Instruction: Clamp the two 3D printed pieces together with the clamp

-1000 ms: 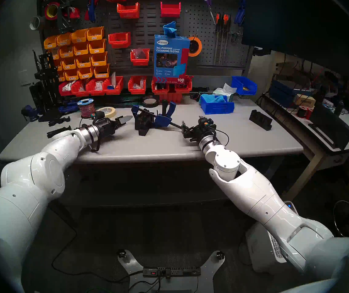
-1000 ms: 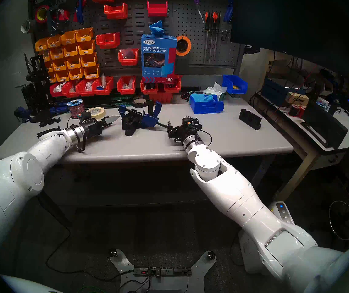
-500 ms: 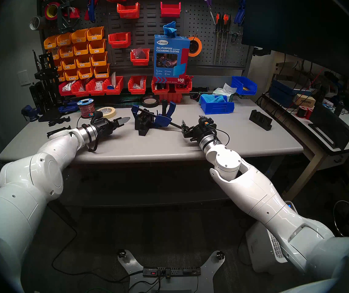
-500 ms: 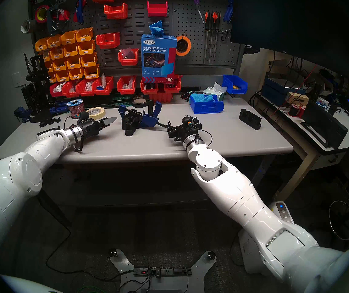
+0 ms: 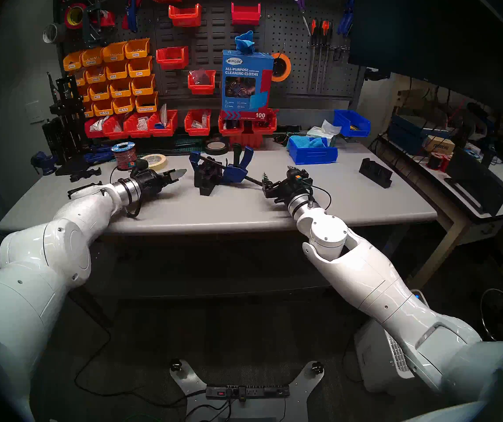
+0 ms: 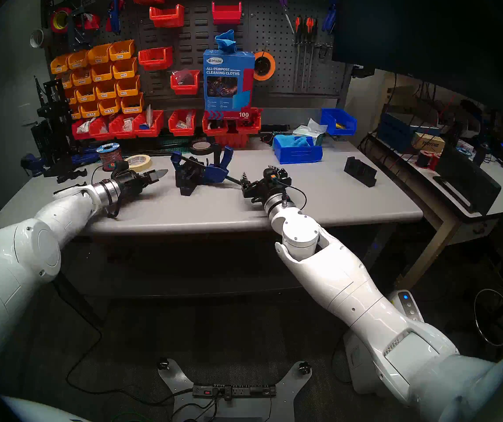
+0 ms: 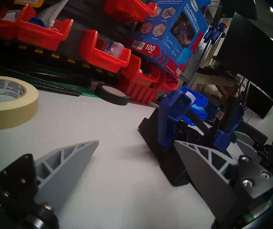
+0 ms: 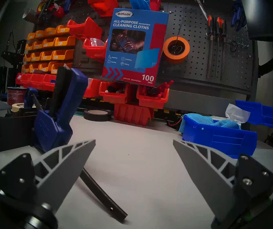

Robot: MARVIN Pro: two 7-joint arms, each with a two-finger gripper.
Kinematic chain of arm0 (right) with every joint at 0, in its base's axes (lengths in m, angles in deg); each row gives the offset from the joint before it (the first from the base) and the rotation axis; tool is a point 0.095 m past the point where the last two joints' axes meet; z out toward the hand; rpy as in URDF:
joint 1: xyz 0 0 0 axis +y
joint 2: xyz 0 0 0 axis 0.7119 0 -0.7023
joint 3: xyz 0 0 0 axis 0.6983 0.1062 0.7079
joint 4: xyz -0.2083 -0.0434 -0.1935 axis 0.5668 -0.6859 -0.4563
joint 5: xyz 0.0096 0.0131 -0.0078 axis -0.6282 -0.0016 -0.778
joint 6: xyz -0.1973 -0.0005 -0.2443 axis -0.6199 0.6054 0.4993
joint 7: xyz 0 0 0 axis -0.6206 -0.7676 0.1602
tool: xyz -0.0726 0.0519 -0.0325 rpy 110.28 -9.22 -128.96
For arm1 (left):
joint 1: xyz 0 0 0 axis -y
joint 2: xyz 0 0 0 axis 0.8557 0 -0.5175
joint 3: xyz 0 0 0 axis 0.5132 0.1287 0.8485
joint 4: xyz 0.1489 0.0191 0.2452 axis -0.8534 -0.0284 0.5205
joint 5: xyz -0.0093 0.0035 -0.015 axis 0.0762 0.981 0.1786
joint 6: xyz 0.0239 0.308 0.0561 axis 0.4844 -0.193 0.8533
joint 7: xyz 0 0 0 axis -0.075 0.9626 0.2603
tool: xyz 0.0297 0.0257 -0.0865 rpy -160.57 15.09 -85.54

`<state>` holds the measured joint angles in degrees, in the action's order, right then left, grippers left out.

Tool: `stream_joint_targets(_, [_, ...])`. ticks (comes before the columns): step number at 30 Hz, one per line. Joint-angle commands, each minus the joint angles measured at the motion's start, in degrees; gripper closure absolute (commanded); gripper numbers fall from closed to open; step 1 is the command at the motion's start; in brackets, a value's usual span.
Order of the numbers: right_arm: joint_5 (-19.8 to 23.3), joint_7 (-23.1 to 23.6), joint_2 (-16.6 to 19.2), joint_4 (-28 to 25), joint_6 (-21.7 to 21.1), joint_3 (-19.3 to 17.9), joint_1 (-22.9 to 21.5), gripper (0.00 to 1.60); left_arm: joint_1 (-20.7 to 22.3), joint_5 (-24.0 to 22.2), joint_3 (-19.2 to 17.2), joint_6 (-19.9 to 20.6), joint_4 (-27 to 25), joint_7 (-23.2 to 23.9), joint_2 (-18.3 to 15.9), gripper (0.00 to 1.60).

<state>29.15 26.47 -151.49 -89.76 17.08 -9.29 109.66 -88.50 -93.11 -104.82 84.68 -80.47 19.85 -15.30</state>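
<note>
The clamp sits mid-counter with its blue end piece on one side of the two black printed pieces and its blue sliding body on the other, the thin bar running across their tops and trailing toward the right gripper. That arrangement reads as the pieces already being squeezed between the two blue parts, though whether the pads press firmly on the plastic cannot be told from here. Both arms stand off from the assembly. The left gripper hovers low over the grey counter just beside the pieces, its jaws spread wide and empty, with the roll of masking tape off to its side. The right gripper's jaws are likewise released and hold nothing; the loose tail of the bar lies on the counter between them, untouched. With nothing gripped and the hands apart from the work, the job looks finished or close to it; a check squeeze of the trigger handle, which stands upright, would be the likely remaining move.
</note>
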Motion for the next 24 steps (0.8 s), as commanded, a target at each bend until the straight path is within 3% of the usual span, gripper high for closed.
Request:
stream_joint_targets(1, [-0.2, -0.1, -0.2, -2.0, 0.2, -0.7, -1.6, 0.00, -0.6, 0.0, 0.0, -0.7, 0.9, -0.3, 0.1, 0.00])
stream_joint_targets(24, [-0.1, -0.5, -0.1, -2.2, 0.1, -0.6, -1.6, 0.00, -0.2, 0.3, 0.1, -1.4, 1.5, -0.8, 0.1, 0.00])
